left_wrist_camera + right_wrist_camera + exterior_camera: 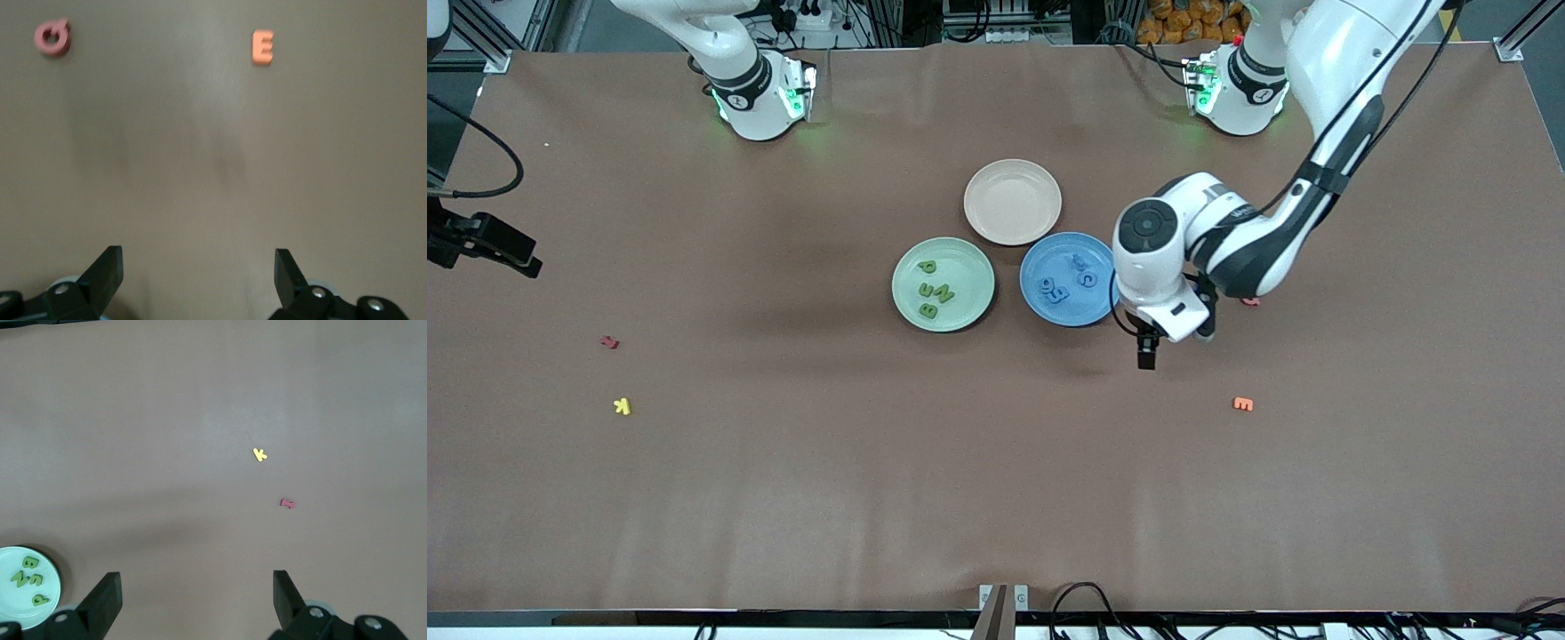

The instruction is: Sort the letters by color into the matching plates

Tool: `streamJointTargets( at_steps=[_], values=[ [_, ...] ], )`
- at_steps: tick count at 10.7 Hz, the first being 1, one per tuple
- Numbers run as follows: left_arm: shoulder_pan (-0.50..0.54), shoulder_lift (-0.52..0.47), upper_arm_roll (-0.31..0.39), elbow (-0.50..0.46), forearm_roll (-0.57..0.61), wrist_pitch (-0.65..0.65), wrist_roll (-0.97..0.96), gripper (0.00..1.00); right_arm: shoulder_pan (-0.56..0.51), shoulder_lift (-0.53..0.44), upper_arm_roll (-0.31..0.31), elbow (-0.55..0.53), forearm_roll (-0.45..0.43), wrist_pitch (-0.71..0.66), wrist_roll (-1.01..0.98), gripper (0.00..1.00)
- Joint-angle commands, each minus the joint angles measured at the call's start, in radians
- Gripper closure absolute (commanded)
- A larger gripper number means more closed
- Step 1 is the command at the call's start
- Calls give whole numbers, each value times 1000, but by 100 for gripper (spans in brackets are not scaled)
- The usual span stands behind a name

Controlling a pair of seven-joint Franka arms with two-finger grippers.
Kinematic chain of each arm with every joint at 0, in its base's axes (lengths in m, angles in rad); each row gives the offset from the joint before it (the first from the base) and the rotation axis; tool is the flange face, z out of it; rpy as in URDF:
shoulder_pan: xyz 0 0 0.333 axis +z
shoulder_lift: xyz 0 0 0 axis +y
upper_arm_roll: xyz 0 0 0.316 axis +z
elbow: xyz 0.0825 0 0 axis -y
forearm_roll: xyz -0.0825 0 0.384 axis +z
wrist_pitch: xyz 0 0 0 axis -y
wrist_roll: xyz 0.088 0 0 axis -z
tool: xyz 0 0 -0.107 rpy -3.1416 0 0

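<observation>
Left hand (pixel 1147 351) spread wide and empty over bare tabletop (pixel 783 489) at the blue plate's (pixel 1069 302) 4 o'clock, greens in green plate (pixel 943 284), blues in blue; right hand (pixel 193 600) waits gaping, empty.

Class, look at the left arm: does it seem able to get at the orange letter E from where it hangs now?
Probably yes. The left pincer hangs open over bare table beside the blue plate, and the orange letter E lies alone toward that arm's end, with nothing between them.
</observation>
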Motion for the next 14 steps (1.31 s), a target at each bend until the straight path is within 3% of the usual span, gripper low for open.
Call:
streamJointTargets(
  at_steps=[1, 4, 10, 14],
  values=[
    [83, -6, -4, 7, 8, -18, 153, 0, -8, -4, 7, 12, 19, -16, 3, 0],
    [133, -4, 10, 9, 9, -16, 288, 0, -8, -1, 7, 12, 19, -14, 3, 0],
    [122, -39, 122, 50, -14, -9, 669, 0, -7, 1, 7, 10, 19, -14, 3, 0],
    [119, -88, 179, 78, -129, -9, 1004, 0, -1, 5, 7, 8, 19, -12, 3, 0]
  ],
)
